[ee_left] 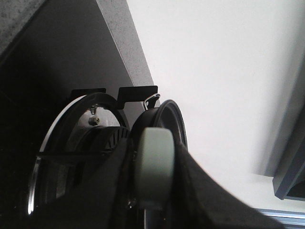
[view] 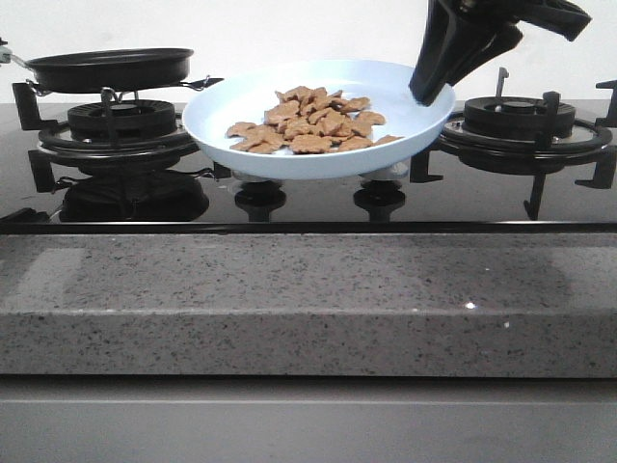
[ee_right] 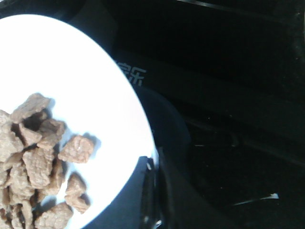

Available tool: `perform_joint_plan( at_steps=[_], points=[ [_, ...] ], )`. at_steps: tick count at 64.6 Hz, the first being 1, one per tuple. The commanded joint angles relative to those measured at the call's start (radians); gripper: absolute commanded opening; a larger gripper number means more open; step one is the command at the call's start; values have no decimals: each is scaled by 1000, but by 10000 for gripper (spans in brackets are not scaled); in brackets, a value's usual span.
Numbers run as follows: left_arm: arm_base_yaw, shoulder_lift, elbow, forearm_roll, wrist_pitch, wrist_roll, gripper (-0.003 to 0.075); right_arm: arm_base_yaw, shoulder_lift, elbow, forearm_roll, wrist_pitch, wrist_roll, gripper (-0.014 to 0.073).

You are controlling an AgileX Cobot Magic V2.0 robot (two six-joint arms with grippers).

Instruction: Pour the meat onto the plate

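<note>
- The plate (view: 405, 135) is held up over the middle of the stove (view: 308, 207), between the two burners, tilting a bit.
- The meat (view: 308, 121) is lying heaped on it.
- The right hand (view: 431, 92) is gripping the plate's right rim.
- The left hand (ee_left: 152, 176) is clamping the handle of the black pan (view: 111, 68) at far left.

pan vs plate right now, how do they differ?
The pan is black, and no meat shows in it; the plate is pale blue and holds the meat. The pan sits over the left burner; the plate is held between the burners, tilted. Both are round and shallow.
</note>
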Motion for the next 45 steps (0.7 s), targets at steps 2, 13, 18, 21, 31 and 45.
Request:
perform_joint_plan(
  at_steps=[2, 13, 18, 21, 31, 45],
  points=[
    [1, -45, -31, -98, 78, 0, 81, 1, -51, -26, 27, -39, -6, -59],
    [1, -45, -31, -98, 126, 17, 401, 1, -51, -26, 27, -39, -6, -59],
    [2, -45, -31, -98, 151, 17, 527, 1, -51, -26, 27, -39, -6, -59],
    [2, -45, -31, -93, 159, 17, 576, 1, -51, -26, 27, -39, -6, -59],
    [18, -47, -31, -22, 215, 17, 600, 1, -51, -26, 27, -39, -6, -59],
    [36, -71, -31, 158, 311, 2, 599, 1, -51, -26, 27, -39, -6, -59]
  ],
)
